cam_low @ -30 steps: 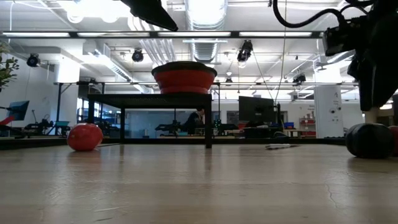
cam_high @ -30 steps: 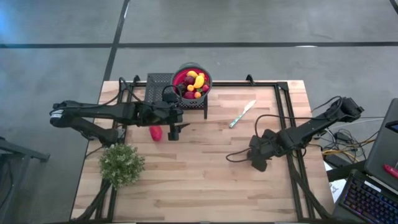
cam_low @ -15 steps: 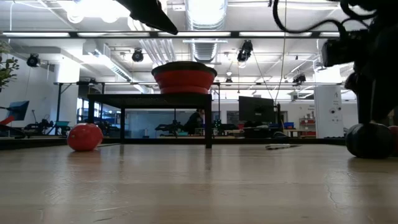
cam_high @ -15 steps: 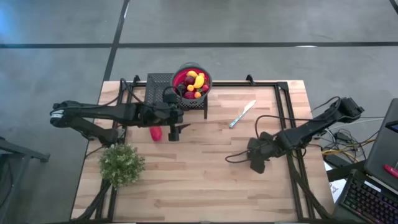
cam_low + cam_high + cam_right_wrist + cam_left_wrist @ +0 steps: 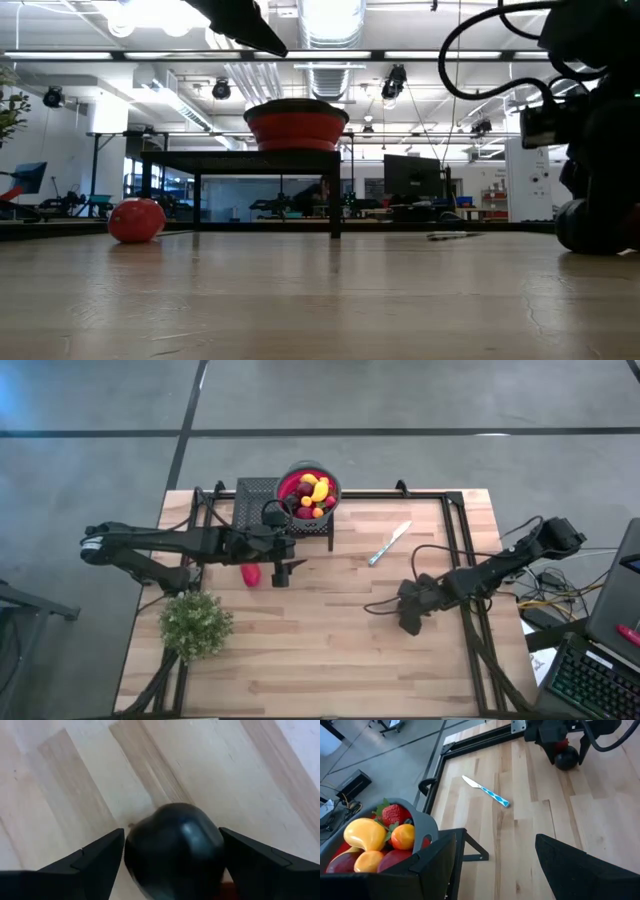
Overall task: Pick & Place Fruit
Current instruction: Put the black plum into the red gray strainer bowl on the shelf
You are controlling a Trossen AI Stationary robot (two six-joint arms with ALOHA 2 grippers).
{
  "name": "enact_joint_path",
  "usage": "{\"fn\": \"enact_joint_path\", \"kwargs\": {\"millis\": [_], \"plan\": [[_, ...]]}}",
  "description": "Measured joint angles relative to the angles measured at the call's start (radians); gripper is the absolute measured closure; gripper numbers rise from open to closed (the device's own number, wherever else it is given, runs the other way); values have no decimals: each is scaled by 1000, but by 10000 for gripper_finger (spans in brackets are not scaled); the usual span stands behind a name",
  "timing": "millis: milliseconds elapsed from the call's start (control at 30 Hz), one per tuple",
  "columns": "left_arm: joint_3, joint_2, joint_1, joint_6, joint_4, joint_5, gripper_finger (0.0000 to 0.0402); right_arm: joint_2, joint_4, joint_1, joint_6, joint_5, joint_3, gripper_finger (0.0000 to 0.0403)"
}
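Note:
A dark, nearly black fruit rests on the wooden table, toward its right side. My right gripper points steeply down over it, open, one finger on each side of the fruit; in the low view it stands at the right edge. A red fruit lies on the table left of centre. Just to its right my left gripper hangs above the table, open, with nothing between its fingers. A grey bowl with a red inside holds several fruits and stands on a black rack. My right gripper's fingers stand close against the two sides of the dark fruit, which sits on the table. I cannot tell whether they touch it.
A silver knife with a blue handle lies right of the rack. A bushy green plant stands at the near left. Black frame rails run along the table's left, far and right sides. Bare wood lies in the middle and near part.
My right gripper has come down over the dark fruit and tipped to point more steeply downward; its fingers now reach the fruit's sides. The fruit has stayed in place.

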Motion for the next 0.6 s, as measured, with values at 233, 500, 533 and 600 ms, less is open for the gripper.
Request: {"fn": "enact_joint_path", "kwargs": {"millis": [233, 500, 533, 600], "plan": [[0, 0, 0, 0, 0, 0, 122, -2, 33, -2, 3, 4, -30, 100], [0, 0, 0, 0, 0, 0, 122, -1, 29, -2, 3, 5, -28, 142], [0, 0, 0, 0, 0, 0, 122, -1, 29, -2, 3, 5, -28, 144], [0, 0, 0, 0, 0, 0, 122, -1, 29, -2, 6, 5, -28, 146]]}}
